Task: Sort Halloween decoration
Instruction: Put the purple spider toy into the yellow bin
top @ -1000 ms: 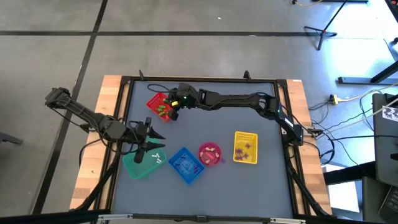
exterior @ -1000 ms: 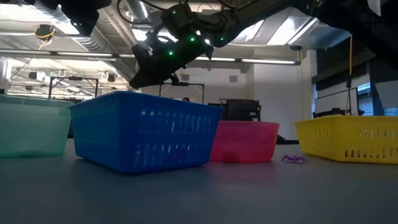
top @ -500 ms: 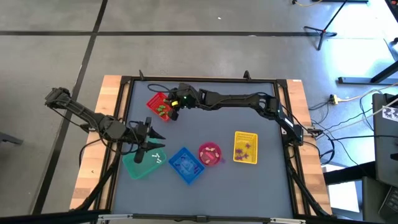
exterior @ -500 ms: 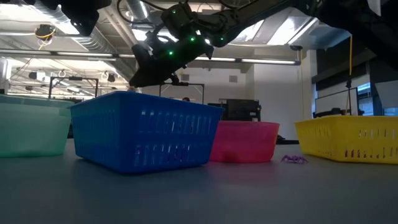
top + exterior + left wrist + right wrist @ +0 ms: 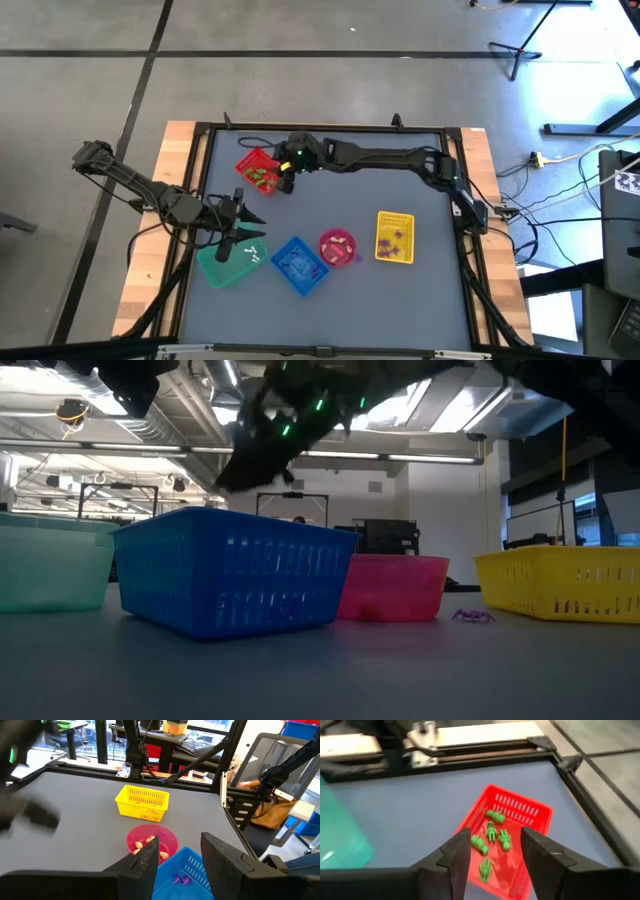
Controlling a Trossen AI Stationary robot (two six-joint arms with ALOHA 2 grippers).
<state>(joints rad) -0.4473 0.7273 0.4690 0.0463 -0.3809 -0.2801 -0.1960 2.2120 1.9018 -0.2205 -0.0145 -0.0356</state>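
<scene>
The right hand [image 5: 490,857] hung over the red basket [image 5: 520,812] at about eleven o'clock on the bench [image 5: 400,300], its two dark fingers [image 5: 457,855] standing apart with nothing between them; below the gap lay a small heap of green trinkets [image 5: 490,842] on the basket floor. The left hand [image 5: 177,857] waited at about eight o'clock over the teal basket [image 5: 225,268], fingers likewise apart and empty, looking across at the blue basket [image 5: 187,870] with purple trinkets [image 5: 181,880] in it and the pink bowl [image 5: 150,837] holding cream pieces [image 5: 147,841]. Beyond that stood the yellow basket [image 5: 395,238], at about four o'clock, with more purple bits, and one purple trinket [image 5: 472,616] lay loose on the bench just beside it. White pieces [image 5: 252,250] showed in the teal basket. These decorations looked like light, stiff moulded plastic, probably a little slippery and apt to skitter or flip if nudged; each would likely be best pinched across its thickest middle, the body rather than a thin leg or arm, with a narrow gap and a gentle close.
</scene>
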